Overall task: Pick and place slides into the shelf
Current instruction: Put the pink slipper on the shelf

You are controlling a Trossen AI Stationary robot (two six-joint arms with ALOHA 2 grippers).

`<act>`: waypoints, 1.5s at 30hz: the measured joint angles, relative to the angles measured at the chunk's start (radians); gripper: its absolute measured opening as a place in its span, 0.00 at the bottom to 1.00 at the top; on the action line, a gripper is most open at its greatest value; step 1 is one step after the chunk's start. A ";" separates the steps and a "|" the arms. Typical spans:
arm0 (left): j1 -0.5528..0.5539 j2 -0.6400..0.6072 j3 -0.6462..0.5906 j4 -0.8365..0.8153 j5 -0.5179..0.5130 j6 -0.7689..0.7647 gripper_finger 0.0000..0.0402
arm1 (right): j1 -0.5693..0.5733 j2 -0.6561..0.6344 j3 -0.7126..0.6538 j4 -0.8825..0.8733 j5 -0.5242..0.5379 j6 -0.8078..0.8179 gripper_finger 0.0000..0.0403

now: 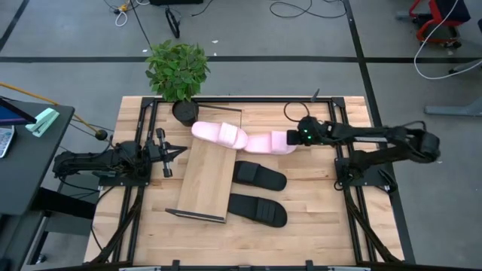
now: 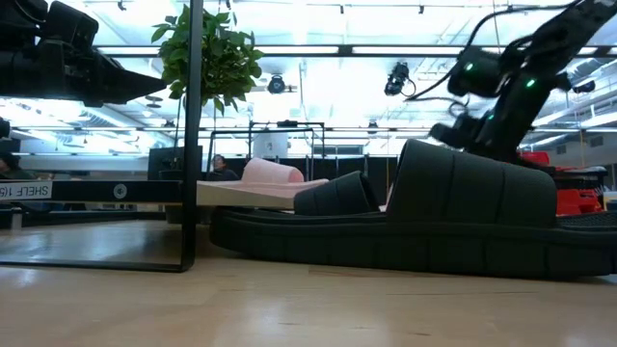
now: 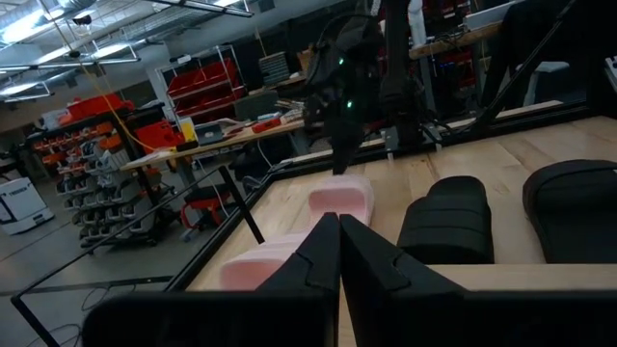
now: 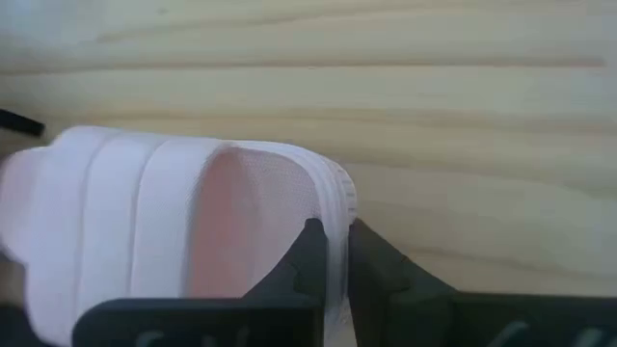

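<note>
Slides (image 1: 272, 143): 2 pale pink, 2 black, wide-strapped, open-toe.

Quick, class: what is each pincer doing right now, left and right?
Left pincer: closed, holding nothing, parked at the table's left side.
Right pincer: closed on the edge of a pink slide.

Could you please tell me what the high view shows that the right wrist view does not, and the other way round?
Only the high view shows the shelf board, one pink slide lying across its far end, two black slides on the table beside it, the potted plant, and the left tool shut and waiting beside the shelf.

Only the right wrist view shows the dark fingers pinching the thin edge of the other pink slide's sole.

Both show the right tool shut on that slide, over the wooden table.
</note>
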 joint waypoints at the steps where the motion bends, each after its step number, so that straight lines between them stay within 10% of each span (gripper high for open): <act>1: 0.000 0.000 0.000 0.000 0.000 0.000 0.03 | 0.008 -0.037 0.000 -0.034 0.016 0.011 0.06; 12: 0.000 0.000 0.000 0.000 0.000 0.000 0.05 | 0.252 -0.327 0.000 -0.325 0.234 0.269 0.06; 26: 0.000 0.000 0.000 0.000 0.000 0.000 0.05 | 0.457 -0.382 0.079 -0.353 0.632 0.389 0.06; 45: 0.000 0.000 0.000 0.000 0.000 0.000 0.05 | 0.700 -0.188 0.201 0.197 0.932 0.087 0.06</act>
